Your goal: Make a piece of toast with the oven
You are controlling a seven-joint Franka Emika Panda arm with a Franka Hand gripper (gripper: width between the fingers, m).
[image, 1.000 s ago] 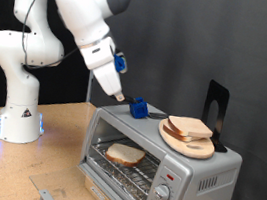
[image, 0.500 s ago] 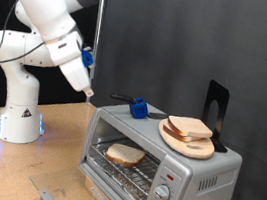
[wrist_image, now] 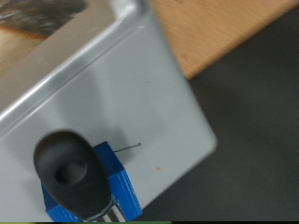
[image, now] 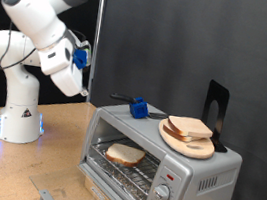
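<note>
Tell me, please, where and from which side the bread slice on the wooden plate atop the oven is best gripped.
Probably by its crust edges, from above: the bread slice lies flat on the wooden plate atop the oven, with open space overhead. The black stand behind hinders that side.

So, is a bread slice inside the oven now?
Yes. One piece of toast lies on the wire rack inside the oven, seen through its front.

Exterior view – front-on, mid-range, facing the oven (image: pixel 159 163). Wrist view – looks down close at the oven's silver top (wrist_image: pixel 121 103), shared by both.
</note>
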